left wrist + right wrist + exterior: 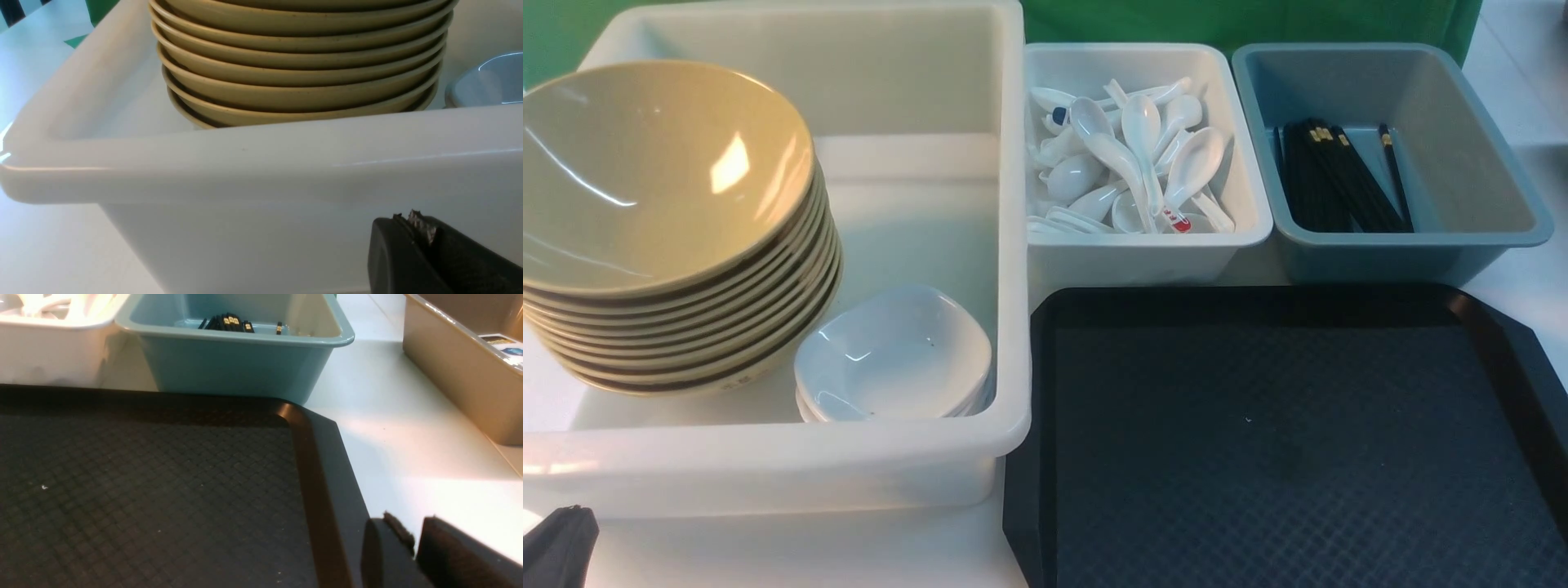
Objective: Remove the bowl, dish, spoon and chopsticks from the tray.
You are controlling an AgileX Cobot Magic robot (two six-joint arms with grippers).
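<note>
- The big white tub (768, 457) stands on the worktop (809, 547), touching the tray's left edge; it is the landmark here.
- The tray (1258, 425) lies right of that tub, black and diamond-textured, with nothing on it.
- The grey-blue tub (1462, 204) stands well right of the big tub, behind the tray.
- The small white tub (1143, 253) stands just right of the big tub's far half.
- The bowl (654, 171) tops a stack in the big tub's left part.
- The dish (894, 351) tops a short stack just right of the bowls.
- The chopsticks (1339, 184) lie in the grey-blue tub.
- The spoon (1139, 135) lies among others in the small white tub.
- The left fingers (423, 232) are pressed together, empty, outside the big tub's near wall.
- The right fingers (414, 543) are nearly closed, empty, at the tray's right rim.
</note>
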